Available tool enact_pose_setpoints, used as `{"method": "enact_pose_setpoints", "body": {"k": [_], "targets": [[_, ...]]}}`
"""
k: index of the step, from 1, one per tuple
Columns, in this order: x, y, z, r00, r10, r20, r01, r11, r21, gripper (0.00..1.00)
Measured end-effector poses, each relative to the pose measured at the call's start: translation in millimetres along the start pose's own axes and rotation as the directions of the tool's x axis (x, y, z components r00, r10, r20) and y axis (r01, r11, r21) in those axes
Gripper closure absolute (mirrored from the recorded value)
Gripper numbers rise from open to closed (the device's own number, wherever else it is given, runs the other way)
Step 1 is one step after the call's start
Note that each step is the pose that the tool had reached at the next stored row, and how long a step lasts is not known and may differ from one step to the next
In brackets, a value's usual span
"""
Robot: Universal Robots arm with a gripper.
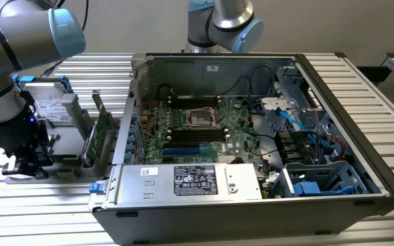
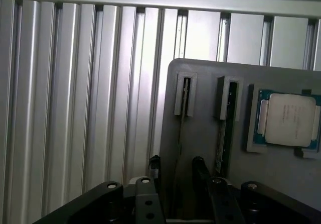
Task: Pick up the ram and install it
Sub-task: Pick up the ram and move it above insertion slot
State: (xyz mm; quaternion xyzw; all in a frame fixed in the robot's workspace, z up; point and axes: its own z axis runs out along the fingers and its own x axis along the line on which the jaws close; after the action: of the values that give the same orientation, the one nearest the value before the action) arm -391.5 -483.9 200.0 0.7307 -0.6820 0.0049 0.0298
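While the claw (image 2: 176,162) hangs low over the grey plastic parts holder (image 2: 200,128), its two black fingers (image 2: 198,168) stand spread apart with nothing gripped. The thin, narrow circuit-board ram stick (image 2: 179,133) stands on edge in its slot, running straight out from the gap between them. A second edge-on stick (image 2: 224,133) stands just outside one finger, and a square silver processor chip (image 2: 291,119) lies further off on that same side. The open black computer case (image 1: 252,128) sits well apart from the claw on the ribbed aluminium worktop (image 1: 361,102).

The gap looks about even on each side, so neither finger would likely touch first and tilt the ram in its slot. The finger nearest the second stick could clip it. A grip on so thin an edge may also twist or slip.
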Motion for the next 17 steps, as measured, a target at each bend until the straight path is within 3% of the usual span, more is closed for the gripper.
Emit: {"method": "enact_pose_setpoints", "body": {"k": [13,17], "targets": [[-0.1,-0.3,3.6,1.0000,0.004,0.0001,-0.004,1.0000,-0.0002,0.61],[0.0,-1.6,4.2,0.9999,0.004,-0.0095,-0.004,1.0000,-0.0006,0.61]]}}
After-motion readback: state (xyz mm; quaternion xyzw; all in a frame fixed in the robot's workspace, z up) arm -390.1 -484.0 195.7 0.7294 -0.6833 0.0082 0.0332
